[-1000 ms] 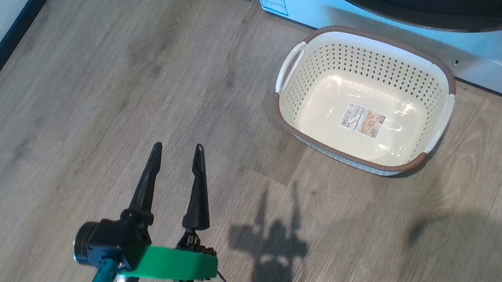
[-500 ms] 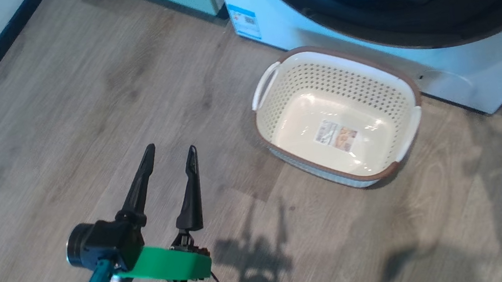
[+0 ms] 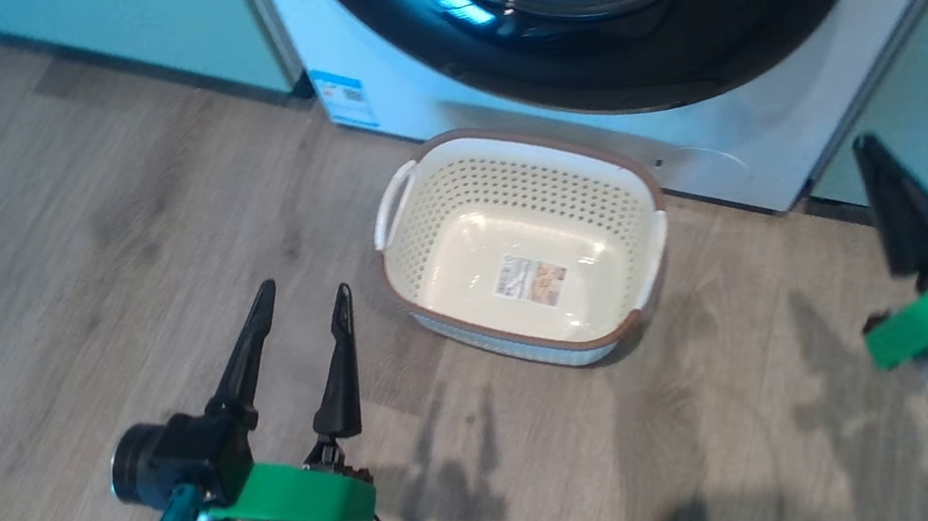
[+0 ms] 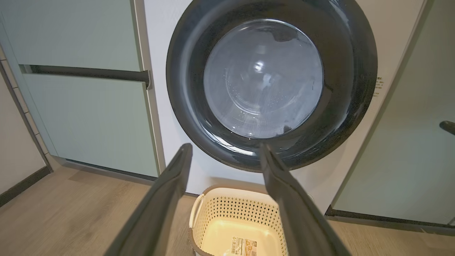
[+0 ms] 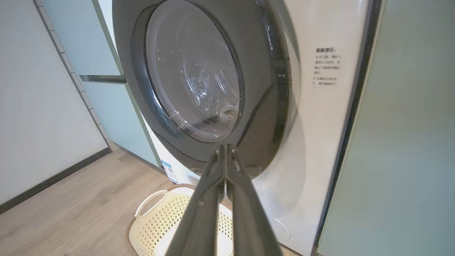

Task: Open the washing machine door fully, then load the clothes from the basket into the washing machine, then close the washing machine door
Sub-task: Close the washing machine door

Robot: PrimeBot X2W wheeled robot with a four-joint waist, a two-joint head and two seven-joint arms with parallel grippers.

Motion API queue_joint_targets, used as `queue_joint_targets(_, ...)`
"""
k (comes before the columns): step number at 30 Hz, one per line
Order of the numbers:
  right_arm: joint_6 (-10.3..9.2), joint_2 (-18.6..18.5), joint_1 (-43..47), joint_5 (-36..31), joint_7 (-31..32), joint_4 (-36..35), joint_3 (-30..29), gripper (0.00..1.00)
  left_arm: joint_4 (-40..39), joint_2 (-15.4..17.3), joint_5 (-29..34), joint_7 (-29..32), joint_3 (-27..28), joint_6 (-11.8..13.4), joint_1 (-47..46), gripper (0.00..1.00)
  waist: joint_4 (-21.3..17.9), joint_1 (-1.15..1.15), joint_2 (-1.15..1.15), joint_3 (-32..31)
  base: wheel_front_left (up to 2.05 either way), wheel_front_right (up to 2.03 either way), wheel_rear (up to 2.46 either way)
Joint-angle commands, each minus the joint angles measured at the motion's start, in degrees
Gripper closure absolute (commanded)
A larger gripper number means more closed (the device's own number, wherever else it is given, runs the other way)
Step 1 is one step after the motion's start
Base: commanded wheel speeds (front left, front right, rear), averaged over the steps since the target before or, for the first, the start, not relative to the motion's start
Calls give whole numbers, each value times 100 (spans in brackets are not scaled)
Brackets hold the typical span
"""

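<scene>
Blue label (image 3: 344,98) low on left front of washing machine (image 3: 775,125), upper centre-left of head view: square code pattern plus small print, too small to read. Same label at lower centre-left of right wrist view, blurred.

White label (image 3: 530,280) on base of basket (image 3: 508,189), centre of head view: barcode at left, tan picture at right, print illegible.

Block of small dark characters (image 5: 325,67) on right side of machine front, upper right of right wrist view: several short lines, not legible.

No brand or number readable.

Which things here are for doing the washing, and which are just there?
For the job:
washing machine
door, shut
basket, empty

Just there:
cabinets
floor
</scene>
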Motion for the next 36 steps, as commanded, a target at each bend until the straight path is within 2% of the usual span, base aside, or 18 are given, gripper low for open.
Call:
queue_joint_targets(1,-19,56,1,-38,-48,-230,57,100,-149,88,25,-35,241,-14,-57,0,-126,1,0,-71,0,0,0)
queue_joint_targets(9,-19,497,1135,-242,-5,-1115,-251,100,-2,198,53,-35,303,-53,-22,0,-620,1,0,-312,0,0,0)
queue_joint_targets(10,-19,527,1247,-251,16,-1198,-250,81,7,213,52,-35,309,-54,-11,0,-690,1,0,-348,0,0,0)
queue_joint_targets(11,-19,553,1348,-253,28,-1280,-255,57,20,222,45,-35,312,-57,1,0,-755,1,0,-383,0,0,0)
queue_joint_targets(12,-19,574,1440,-255,43,-1346,-250,25,34,238,47,-35,317,-55,12,0,-823,1,0,-426,0,0,0)
queue_joint_targets(13,-19,590,1524,-253,62,-1402,-245,0,47,251,39,-34,320,-58,24,0,-888,1,0,-468,0,0,0)
queue_joint_targets(23,-19,635,2025,-209,228,-1727,-256,0,94,338,-40,98,347,-27,140,0,-1445,1,0,-802,0,0,0)
queue_joint_targets(36,-19,637,2826,-78,430,-2090,-704,0,99,382,-195,294,387,57,544,0,-1976,1,0,-1254,0,0,0)
